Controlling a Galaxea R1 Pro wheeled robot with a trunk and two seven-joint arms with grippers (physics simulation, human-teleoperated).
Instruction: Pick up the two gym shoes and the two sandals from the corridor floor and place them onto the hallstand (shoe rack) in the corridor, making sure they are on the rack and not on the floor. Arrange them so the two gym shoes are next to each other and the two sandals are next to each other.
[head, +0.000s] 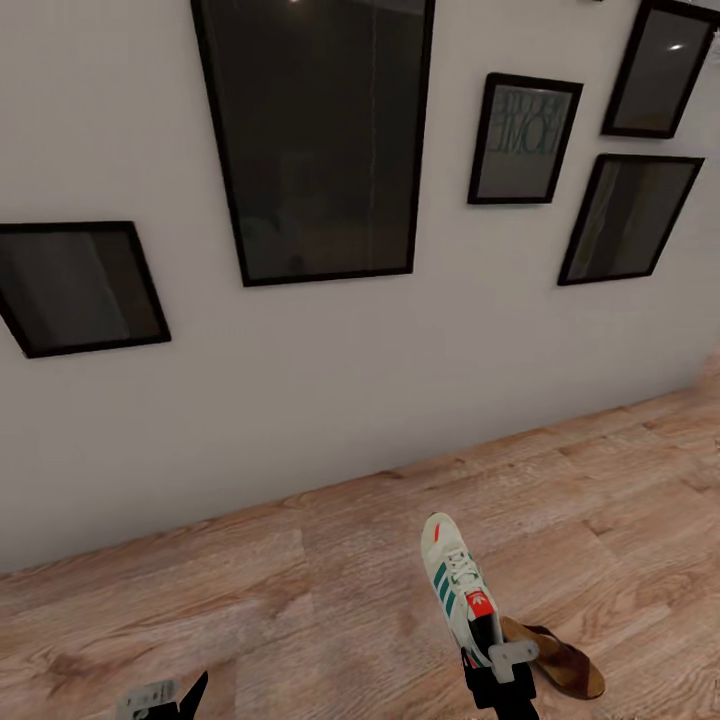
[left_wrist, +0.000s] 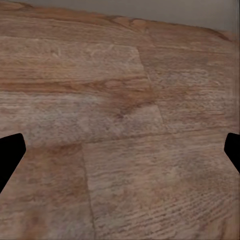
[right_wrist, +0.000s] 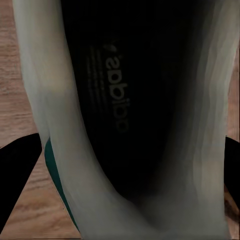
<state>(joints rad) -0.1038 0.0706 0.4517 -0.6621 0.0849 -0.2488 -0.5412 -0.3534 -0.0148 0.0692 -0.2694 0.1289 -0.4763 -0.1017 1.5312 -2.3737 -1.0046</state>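
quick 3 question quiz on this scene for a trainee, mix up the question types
1. True or false: the gym shoe lies flat on the corridor floor, untouched.
2. Multiple choice: what lies on the floor beside the right gripper? A) a second sneaker B) a brown sandal C) a slipper
3. Fill in: the left gripper has its jaws ____ over bare planks.

Key
1. False: the right gripper's jaws sit at the shoe's heel opening, and the right wrist view looks straight into its dark insole.
2. B
3. open, with nothing between them
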